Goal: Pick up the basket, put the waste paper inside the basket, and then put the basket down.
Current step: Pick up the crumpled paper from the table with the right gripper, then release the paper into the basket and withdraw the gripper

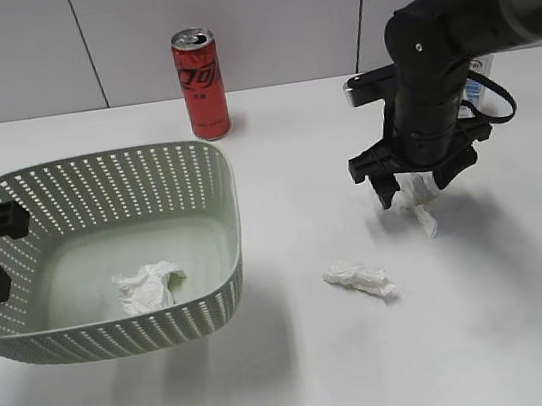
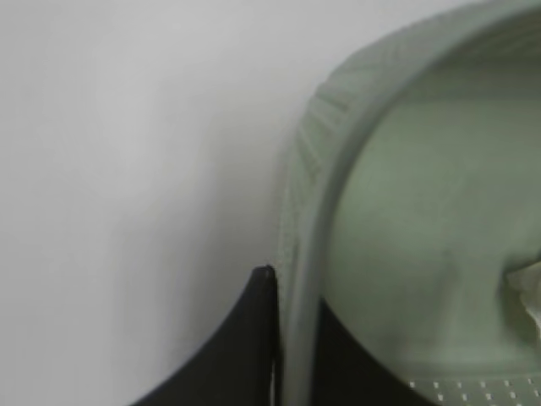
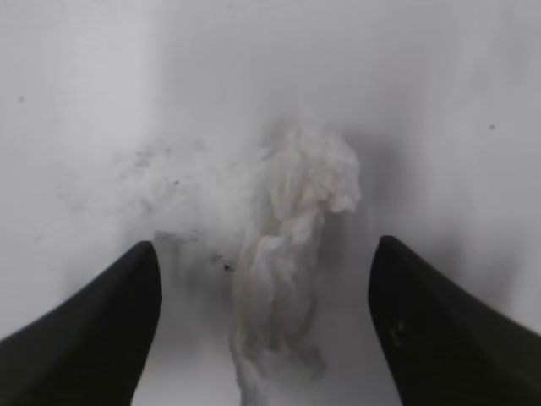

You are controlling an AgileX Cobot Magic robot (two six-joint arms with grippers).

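Sage-green slotted basket (image 1: 99, 202), one: at the table's left, tilted, its left rim clamped by the left gripper (image 2: 292, 338), one finger (image 2: 237, 347) outside the wall and the other inside. Crumpled tissue wads, three: one (image 1: 148, 286) inside the basket on its floor; one (image 1: 359, 278) loose on the white table (image 1: 306, 380) between basket and right arm; one (image 3: 292, 254) lying directly between the spread fingers of the right gripper (image 1: 414, 190), which stands over it with neither finger (image 3: 93, 330) touching the paper. Red drink can (image 1: 201, 83), one: upright behind the basket, near the wall.
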